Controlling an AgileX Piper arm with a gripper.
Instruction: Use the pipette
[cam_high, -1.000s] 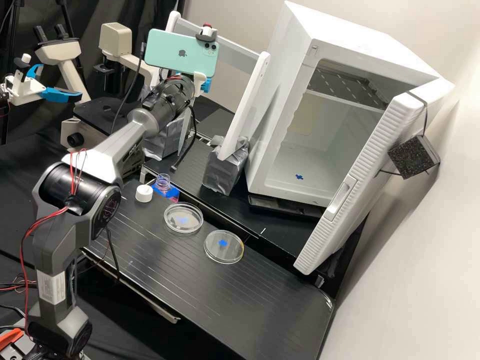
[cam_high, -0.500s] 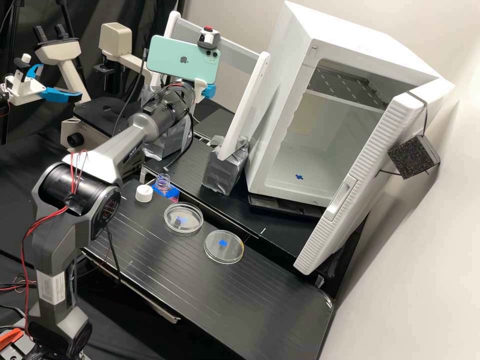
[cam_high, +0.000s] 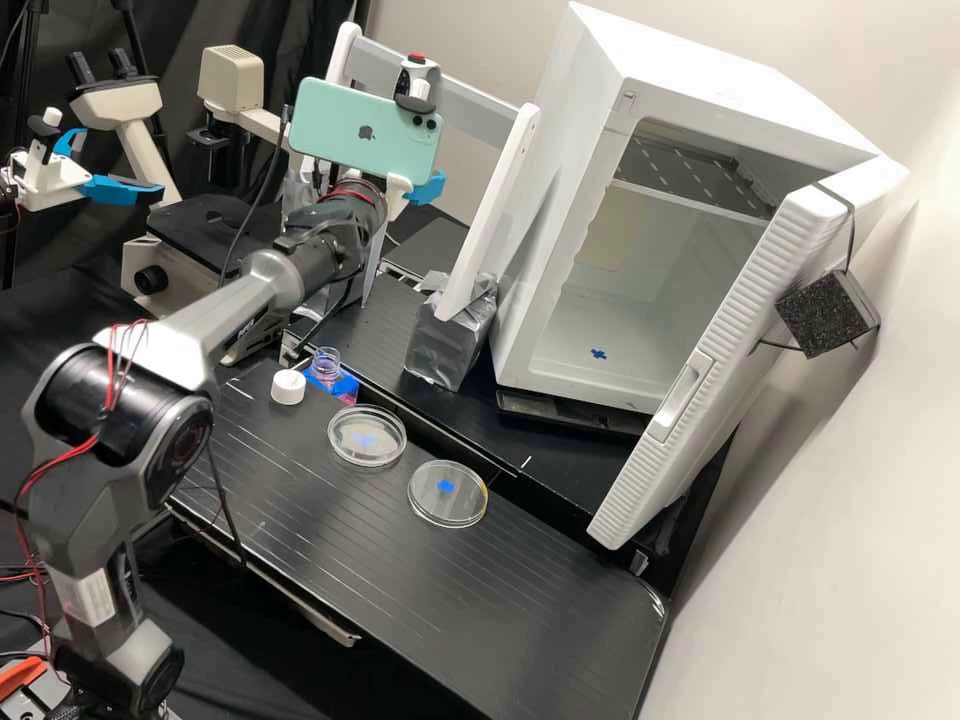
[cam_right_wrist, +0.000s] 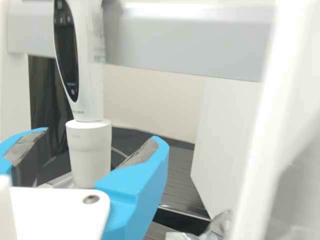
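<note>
In the high view the gripper (cam_high: 425, 188) is behind the phone mount, by the rack, a blue finger showing. The pipette (cam_high: 418, 72), white with a red top, rises above the phone at the rack's grey crossbar. In the wrist view the gripper (cam_right_wrist: 99, 137) stands open, and the upright pipette (cam_right_wrist: 88, 145) appears between its fingers without visible contact; the dark display is above finger height. Its tip is hidden. On the bench are an uncapped bottle (cam_high: 327, 368) in a blue holder, a white cap (cam_high: 288, 387) and two clear dishes (cam_high: 367, 436) (cam_high: 447, 494).
White rack posts (cam_high: 490, 215) on taped grey bases (cam_high: 450, 335) flank the arm's end. An open white incubator (cam_high: 595, 235) and its door (cam_high: 725, 340) stand to the right. A microscope (cam_high: 232, 75) and a second arm's blue gripper are at the left.
The phone mount and gripper have shifted slightly, showing more of the pipette above the phone. The arm's elbow has shifted left and nearer the camera, and the visible blue finger sits slightly further right.
</note>
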